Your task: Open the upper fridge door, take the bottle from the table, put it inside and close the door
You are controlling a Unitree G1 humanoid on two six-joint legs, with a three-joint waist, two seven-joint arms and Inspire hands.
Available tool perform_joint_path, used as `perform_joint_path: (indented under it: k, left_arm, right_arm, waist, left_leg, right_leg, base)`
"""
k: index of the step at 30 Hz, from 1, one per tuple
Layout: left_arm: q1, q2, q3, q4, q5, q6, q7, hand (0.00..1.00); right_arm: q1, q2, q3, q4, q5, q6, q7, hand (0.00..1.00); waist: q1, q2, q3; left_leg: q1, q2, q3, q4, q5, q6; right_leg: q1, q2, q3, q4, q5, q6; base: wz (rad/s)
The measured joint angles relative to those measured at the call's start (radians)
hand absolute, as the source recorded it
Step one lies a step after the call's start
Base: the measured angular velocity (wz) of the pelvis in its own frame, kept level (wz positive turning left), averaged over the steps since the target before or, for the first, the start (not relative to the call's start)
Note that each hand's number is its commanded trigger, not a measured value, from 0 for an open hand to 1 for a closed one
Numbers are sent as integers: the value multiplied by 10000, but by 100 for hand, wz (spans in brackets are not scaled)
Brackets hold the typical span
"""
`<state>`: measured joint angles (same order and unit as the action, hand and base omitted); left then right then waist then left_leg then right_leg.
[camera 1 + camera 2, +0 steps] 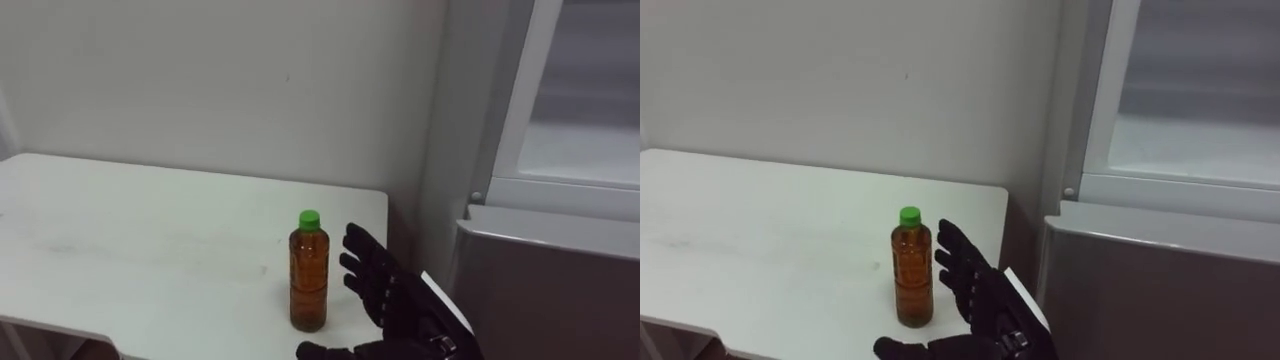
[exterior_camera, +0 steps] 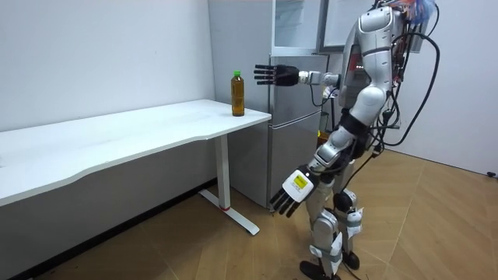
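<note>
A brown bottle (image 1: 309,270) with a green cap stands upright on the white table (image 1: 120,240), near its right end and front edge. My right hand (image 1: 385,285) is raised just right of the bottle, open, palm turned toward it, fingers straight and a small gap away from it. In the room view the same hand (image 2: 276,75) is stretched out at bottle (image 2: 238,93) height. My left hand (image 2: 292,190) hangs open beside my thigh. The fridge (image 1: 560,270) stands right of the table, its upper part (image 1: 580,110) framed in white above a grey lower door.
A plain wall runs behind the table. A narrow gap separates the table's right end from the fridge (image 2: 296,85). I stand on the wooden floor in front of the fridge, facing the table's end.
</note>
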<state>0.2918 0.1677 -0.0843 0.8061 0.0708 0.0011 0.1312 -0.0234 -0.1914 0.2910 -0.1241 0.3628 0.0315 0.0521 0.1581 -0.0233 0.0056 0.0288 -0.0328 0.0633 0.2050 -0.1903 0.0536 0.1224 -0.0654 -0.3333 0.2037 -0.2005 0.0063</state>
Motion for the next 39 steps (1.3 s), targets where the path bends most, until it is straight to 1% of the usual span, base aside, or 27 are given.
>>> perform_joint_path:
  k: [1,3,4,5,7,9,10,11,14,16,18,19,20,21,22,23,24,25,28,29,31,32,33,36,37,39]
  left_arm:
    - [46,0,1,5,1,-12,54,0]
    - [118,7,-1,9,-1,-33,198,0]
    - [134,7,-8,10,-4,-33,225,0]
    - [172,8,-70,21,9,-33,337,0]
    - [181,-20,-161,16,31,-31,421,0]
    - [287,-39,-168,16,56,-5,477,0]
    - [288,-38,-171,16,57,6,490,0]
    - [312,-46,-181,17,44,25,503,0]
    - [430,-91,-183,17,63,92,517,0]
    - [469,-105,-198,58,65,166,517,0]
    - [523,-109,-311,142,54,246,536,0]
    - [542,-103,-371,145,37,255,551,0]
    - [583,-119,-423,142,21,270,553,0]
    - [617,-124,-497,142,39,291,549,0]
    - [639,-134,-522,142,45,310,540,0]
    - [677,-186,-552,143,64,402,518,0]
    - [754,-256,-560,143,84,448,482,0]
    - [780,-299,-561,144,90,467,444,0]
    - [802,-479,-587,134,83,623,210,0]
    - [820,-526,-586,107,81,648,137,0]
    - [840,-548,-640,75,15,720,134,0]
    - [828,-552,-734,29,0,816,138,0]
    - [843,-554,-777,-4,16,849,139,0]
    - [852,-556,-814,-232,6,894,138,0]
    - [853,-555,-818,-307,-1,895,142,0]
    - [870,-504,-881,-571,-23,921,209,0]
  right_arm:
    - [1,3,29,65,-65,0,-105,0]
    - [-43,35,32,416,-175,-8,-476,0]
    - [-81,41,32,513,-173,-8,-584,0]
    - [-184,46,29,690,-174,-13,-811,0]
    - [-467,67,34,962,-176,-17,-1121,0]
    - [-851,144,35,1316,-177,-135,-1536,0]
    - [-950,176,34,1435,-190,-189,-1647,0]
    - [-1139,259,27,1666,-228,-227,-1842,0]
    - [-1383,442,24,1990,-590,-251,-2393,0]
    - [-1406,457,30,2093,-626,-334,-2635,0]
    - [-1459,479,44,2417,-757,-459,-3057,0]
    - [-1460,481,54,2523,-825,-511,-3196,0]
    - [-1483,495,69,2760,-917,-581,-3449,0]
    - [-1486,501,102,2881,-1002,-588,-3720,0]
    - [-1487,514,98,2956,-1061,-610,-3825,0]
    - [-1514,569,58,3155,-1227,-647,-4062,0]
    - [-1516,667,-16,3347,-1272,-661,-4309,0]
    - [-1516,676,-16,3434,-1275,-667,-4469,0]
    - [-1531,679,-214,3916,-1289,-666,-4981,0]
    - [-1545,686,-303,4076,-1289,-662,-5152,0]
    - [-1617,695,-302,4163,-1287,-650,-5473,0]
    - [-1815,703,-305,4311,-1287,-647,-5714,0]
    - [-2056,704,-303,4546,-1286,-640,-5906,0]
    - [-2844,713,-544,5198,-1281,-638,-6455,0]
    - [-2963,712,-609,5253,-1281,-641,-6587,0]
    - [-3425,708,-631,5724,-1322,-655,-7079,0]
  waist:
    - [46,-23,6]
    - [113,-125,67]
    - [122,-143,73]
    - [141,-151,76]
    - [263,-125,80]
    - [402,-107,93]
    - [391,-103,95]
    - [391,-82,99]
    - [427,-8,102]
    - [417,23,86]
    - [426,110,99]
    - [436,128,95]
    - [481,148,79]
    - [595,158,82]
    - [632,163,79]
    - [658,193,95]
    - [658,216,87]
    - [656,226,81]
    - [648,334,100]
    - [699,391,124]
    - [702,426,121]
    - [718,443,114]
    - [731,436,124]
    - [750,395,132]
    - [753,389,130]
    - [960,352,144]
  left_leg:
    - [1,-5,-10,0,3,5]
    - [-11,-47,-232,14,16,20]
    - [-20,-65,-290,14,17,23]
    - [-42,-108,-411,13,33,45]
    - [-82,-142,-422,15,46,66]
    - [-164,-158,-467,33,64,83]
    - [-193,-161,-490,66,68,88]
    - [-252,-167,-541,165,77,97]
    - [-279,-209,-650,189,90,122]
    - [-335,-274,-784,200,121,156]
    - [-412,-337,-920,286,124,183]
    - [-440,-337,-921,304,123,197]
    - [-540,-345,-920,341,125,208]
    - [-629,-359,-927,368,136,221]
    - [-683,-363,-929,389,138,224]
    - [-749,-377,-960,441,140,228]
    - [-831,-415,-1025,492,148,241]
    - [-879,-434,-1066,520,153,250]
    - [-1080,-534,-1237,648,191,315]
    - [-1135,-560,-1252,657,209,344]
    - [-1325,-655,-1341,699,267,401]
    - [-1419,-682,-1339,698,316,434]
    - [-1475,-719,-1340,702,350,468]
    - [-1765,-829,-1432,887,398,552]
    - [-1803,-853,-1453,917,403,572]
    - [-1958,-885,-1416,979,423,622]
  right_leg:
    - [10,-2,-9,-1,2,4]
    - [83,-15,-127,-3,13,25]
    - [97,-24,-181,-4,14,26]
    - [116,-50,-260,-7,8,36]
    - [91,-76,-248,-19,1,65]
    - [47,-89,-282,-23,14,86]
    - [43,-96,-332,-23,16,90]
    - [55,-114,-471,-22,22,100]
    - [83,-141,-598,-23,31,116]
    - [98,-201,-793,-16,18,139]
    - [116,-236,-823,-3,17,153]
    - [95,-245,-821,15,17,157]
    - [6,-260,-824,35,17,168]
    - [-67,-275,-829,36,12,181]
    - [-103,-290,-835,36,11,187]
    - [-131,-360,-881,37,10,198]
    - [-176,-393,-958,63,-20,246]
    - [-201,-404,-1017,81,-30,260]
    - [-317,-562,-1414,309,-73,328]
    - [-405,-608,-1428,414,-78,336]
    - [-592,-743,-1637,578,-143,384]
    - [-751,-826,-1668,745,-150,392]
    - [-830,-881,-1675,813,-154,400]
    - [-1100,-1010,-1709,1076,-181,443]
    - [-1160,-1035,-1736,1106,-182,445]
    - [-1369,-1097,-1782,1262,-173,460]
  base:
    - [7]
    - [21]
    - [30]
    - [22]
    - [10]
    - [7]
    - [17]
    - [16]
    - [12]
    - [22]
    - [23]
    - [13]
    - [4]
    - [0]
    - [0]
    - [9]
    - [13]
    - [20]
    - [22]
    - [22]
    - [14]
    - [4]
    - [0]
    - [12]
    - [7]
    - [-3]
